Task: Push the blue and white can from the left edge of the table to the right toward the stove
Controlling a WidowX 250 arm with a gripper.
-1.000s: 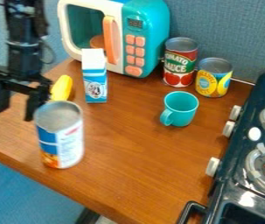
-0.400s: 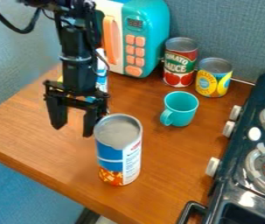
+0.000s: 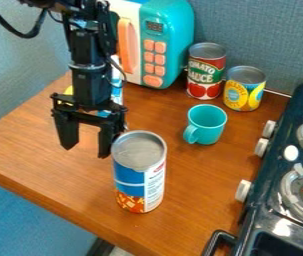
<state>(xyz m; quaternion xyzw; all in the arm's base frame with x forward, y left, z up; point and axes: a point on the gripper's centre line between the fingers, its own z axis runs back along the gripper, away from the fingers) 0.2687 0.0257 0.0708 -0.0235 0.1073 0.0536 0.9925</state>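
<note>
One tall can (image 3: 140, 172) with a blue, white and orange label stands upright on the wooden counter (image 3: 190, 195), just in front of your gripper (image 3: 86, 150) and slightly toward the stove. Your gripper hangs downward, its two fingers spread apart with nothing held between them, and the finger on the stove side is right beside the can's top rim; you cannot tell from here whether they touch.

Behind your gripper you have a blue-and-white carton (image 3: 117, 94), mostly hidden by the arm, and a sliver of a yellow object (image 3: 68, 90) at the arm's other side. Farther back is a teal and white toy microwave (image 3: 152, 36) with an orange handle and orange buttons.

To the right of the microwave you see two more upright cans near the wall: a red-labelled can (image 3: 206, 72) with tomatoes pictured on it, and beside it a shorter yellow-labelled can (image 3: 244, 90). In front of these sits a teal mug (image 3: 206, 126), upright, its handle turned toward the view's lower left. Along your view's right edge is the dark stove (image 3: 266, 187), with pale knobs on its near side and burners on top.
</note>
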